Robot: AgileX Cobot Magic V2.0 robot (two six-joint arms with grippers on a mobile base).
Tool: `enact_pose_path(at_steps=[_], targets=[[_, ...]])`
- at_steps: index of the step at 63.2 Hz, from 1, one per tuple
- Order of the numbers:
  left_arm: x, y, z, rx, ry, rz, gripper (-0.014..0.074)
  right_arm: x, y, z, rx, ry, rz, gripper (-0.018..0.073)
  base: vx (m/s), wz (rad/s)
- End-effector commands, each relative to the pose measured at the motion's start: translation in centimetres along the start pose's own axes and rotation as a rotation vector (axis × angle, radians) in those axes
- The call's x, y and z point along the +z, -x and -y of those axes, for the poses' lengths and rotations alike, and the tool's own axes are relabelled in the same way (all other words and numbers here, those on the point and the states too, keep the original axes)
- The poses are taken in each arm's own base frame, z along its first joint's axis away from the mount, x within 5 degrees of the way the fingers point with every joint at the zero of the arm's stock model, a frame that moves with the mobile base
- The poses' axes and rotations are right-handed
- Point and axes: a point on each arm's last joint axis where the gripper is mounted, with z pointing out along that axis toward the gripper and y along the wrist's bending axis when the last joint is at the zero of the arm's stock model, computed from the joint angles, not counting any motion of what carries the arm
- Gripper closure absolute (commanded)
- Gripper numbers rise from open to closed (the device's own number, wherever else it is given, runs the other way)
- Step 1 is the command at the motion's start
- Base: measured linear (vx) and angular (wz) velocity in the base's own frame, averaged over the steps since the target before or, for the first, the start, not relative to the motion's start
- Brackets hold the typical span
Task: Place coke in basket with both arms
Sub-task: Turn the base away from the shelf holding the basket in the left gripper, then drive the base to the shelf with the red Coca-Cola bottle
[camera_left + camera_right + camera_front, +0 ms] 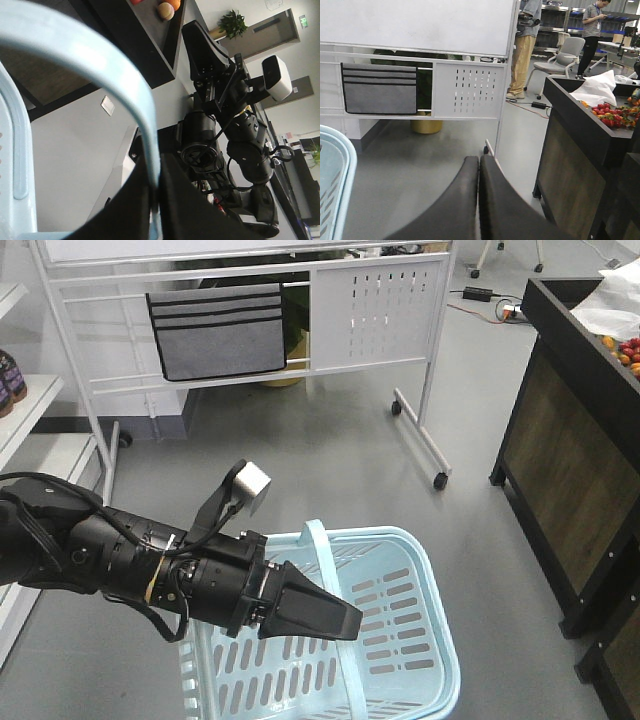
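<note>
The left gripper [350,624] is clamped on the hoop handle [107,67] of the basket [425,640], which arches away above it. The right gripper [479,162] is pressed together on nothing, the basket rim off to its left. No coke anywhere I can see. Held by one thin handle, the basket could swing, tilt or slip free

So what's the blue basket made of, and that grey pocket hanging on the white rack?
The basket looks like light-blue moulded plastic, smooth with a slight shine and slotted walls. The grey pocket seems matte fabric, probably felt or cloth, with dark bands across.
</note>
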Motion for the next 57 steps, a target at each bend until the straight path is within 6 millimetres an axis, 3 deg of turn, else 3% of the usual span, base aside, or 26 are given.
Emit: enact_pose_path(at_steps=[1,57], targets=[[-0.68,-0.10,3.81,0.047,-0.222,-0.034,0.0601,-0.03,0.08,-0.16,-0.021,0.010,0.059,0.0564,0.29,-0.06],[-0.68,-0.10,3.81,0.047,-0.222,-0.034,0.0601,-0.03,0.08,-0.16,-0.021,0.010,0.059,0.0564,0.30,-0.03]])
